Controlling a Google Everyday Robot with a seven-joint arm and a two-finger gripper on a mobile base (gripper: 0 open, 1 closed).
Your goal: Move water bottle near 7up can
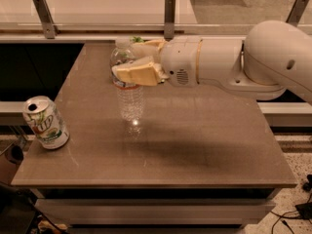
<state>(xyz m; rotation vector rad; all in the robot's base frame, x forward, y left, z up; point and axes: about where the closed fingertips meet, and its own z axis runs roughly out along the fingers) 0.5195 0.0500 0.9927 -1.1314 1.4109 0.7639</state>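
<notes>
Claw (124, 58) fingers are clamped on the upper body of the water bottle (130, 101), just under its cap, so that it hangs upright (a lower grip would probably let it tip). It sits over the middle of the desk (204, 130), well apart from the 7up can (45, 122) near the front left edge, so the leftward carry is not yet done.
</notes>
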